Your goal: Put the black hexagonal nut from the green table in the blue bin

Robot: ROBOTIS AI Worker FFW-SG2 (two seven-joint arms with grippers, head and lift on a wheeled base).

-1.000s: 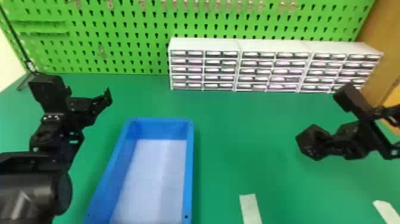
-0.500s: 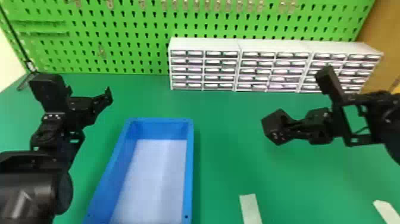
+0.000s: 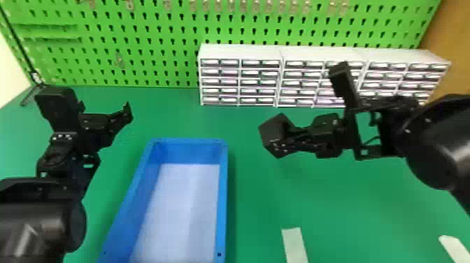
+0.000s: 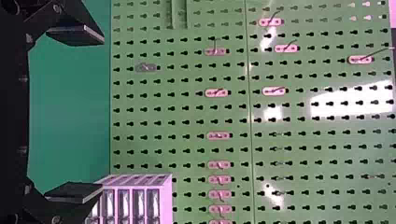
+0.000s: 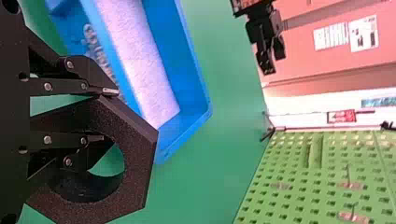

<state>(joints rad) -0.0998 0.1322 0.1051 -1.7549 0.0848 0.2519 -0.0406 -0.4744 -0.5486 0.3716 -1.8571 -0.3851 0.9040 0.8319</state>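
Since the earlier head view frames, the right gripper (image 3: 297, 136) and the black hexagonal nut (image 3: 276, 134) have travelled together toward the blue bin (image 3: 224, 196); the left gripper (image 3: 123, 115) and the bin have kept their places. The nut is above the green table (image 3: 335, 210), to the right of the bin and apart from it. The right gripper is closed on the nut's ring, one finger inside the hole and the other at an outer face. The left gripper, to the left of the bin, has its fingers spread wide with nothing between them.

The bin has blue walls and a pale floor. Two pale strips lie on the near part of the table, one (image 3: 294, 244) to the right of the bin, the other (image 3: 456, 249) farther right. A green pegboard (image 3: 157, 42) rises behind the table, slotted in rows and fitted with metal hooks (image 3: 244, 6). White drawer cabinets (image 3: 241, 52) stand side by side before it, with small drawers in stacked rows. A brown panel (image 3: 454, 35) adjoins at the right. The right wrist view records white sheets (image 5: 363, 35) on a pinkish surface and a red item (image 5: 342, 115), too blurred to identify.
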